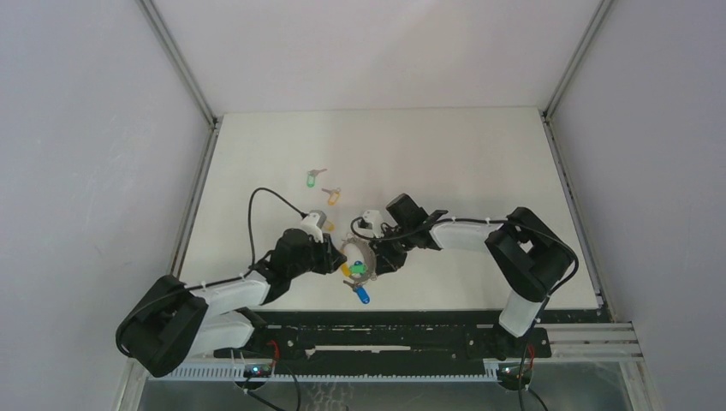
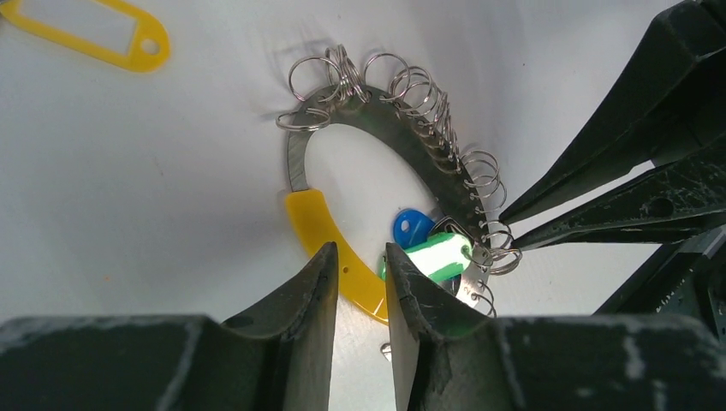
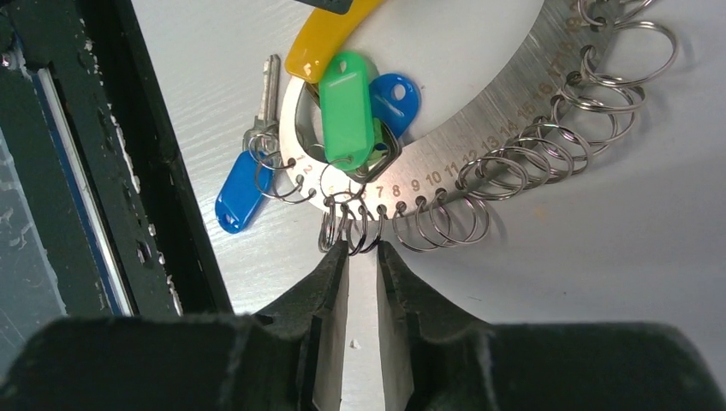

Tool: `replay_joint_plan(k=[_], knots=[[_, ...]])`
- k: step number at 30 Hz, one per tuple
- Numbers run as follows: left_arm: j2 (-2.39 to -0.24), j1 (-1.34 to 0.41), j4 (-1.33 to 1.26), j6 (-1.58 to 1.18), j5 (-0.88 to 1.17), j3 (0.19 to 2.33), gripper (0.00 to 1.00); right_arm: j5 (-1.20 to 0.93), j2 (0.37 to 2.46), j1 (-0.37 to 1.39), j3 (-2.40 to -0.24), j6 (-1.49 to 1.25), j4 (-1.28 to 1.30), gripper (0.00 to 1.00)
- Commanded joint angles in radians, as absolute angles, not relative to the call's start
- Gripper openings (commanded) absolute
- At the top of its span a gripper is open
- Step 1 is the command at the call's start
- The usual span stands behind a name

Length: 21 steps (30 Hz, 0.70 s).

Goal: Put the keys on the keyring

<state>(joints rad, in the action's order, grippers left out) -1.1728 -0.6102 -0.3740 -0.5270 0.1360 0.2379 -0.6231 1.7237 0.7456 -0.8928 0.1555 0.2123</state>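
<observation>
The left hand [image 2: 361,255] is partly open over the keyring [image 2: 374,133], a flat oval metal band stamped with numbers and hung with many small split rings [image 3: 548,141]. Its two fingers [image 2: 300,317] stand apart above the band's yellow segment [image 2: 312,218], and the rest of the loop lies on the tabletop [image 1: 445,163] straight out ahead of that hand.

The right hand [image 3: 360,250] meets the keyring from the opposite edge. Its jaws are narrowed to a thin slit and the tips press against the split rings near the low numbers. Whether a ring is actually pinched between them cannot be told.

Just beyond the right fingertips, a green tag [image 3: 346,107] and a small blue piece [image 3: 395,98] lie inside the loop, beside the yellow segment. To that hand's left, a blue-tagged key [image 3: 242,193] hangs from a split ring and rests on the tabletop outside the band.

In the overhead view, three loose keys lie apart from the keyring, out past the left hand. The yellow-orange-tagged key [image 1: 328,224] is nearest. The orange-tagged key [image 1: 332,196] lies farther out, and the green-tagged key [image 1: 313,180] farthest.
</observation>
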Motion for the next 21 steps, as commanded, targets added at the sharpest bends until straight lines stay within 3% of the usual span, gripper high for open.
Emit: replay_joint_plan(k=[1,8,14,21], knots=[[-1.193,-0.606,-0.425,-0.551,0.152,0.265,0.31,-0.622,1.746,0.741,-0.926,0.123,0.183,0.17],[-1.223,-0.606,-0.449,-0.564,0.165,0.262,0.30,-0.629,1.747,0.744,-0.928,0.122,0.162,0.14],[-1.240,-0.605,-0.469,-0.570,0.180,0.262,0.29,-0.627,1.716,0.751,-0.928,0.139,0.150,0.00],[-1.110,-0.605,-0.531,-0.565,0.171,0.224,0.34,-0.478,1.561,0.777,-0.880,0.206,0.109,0.00]])
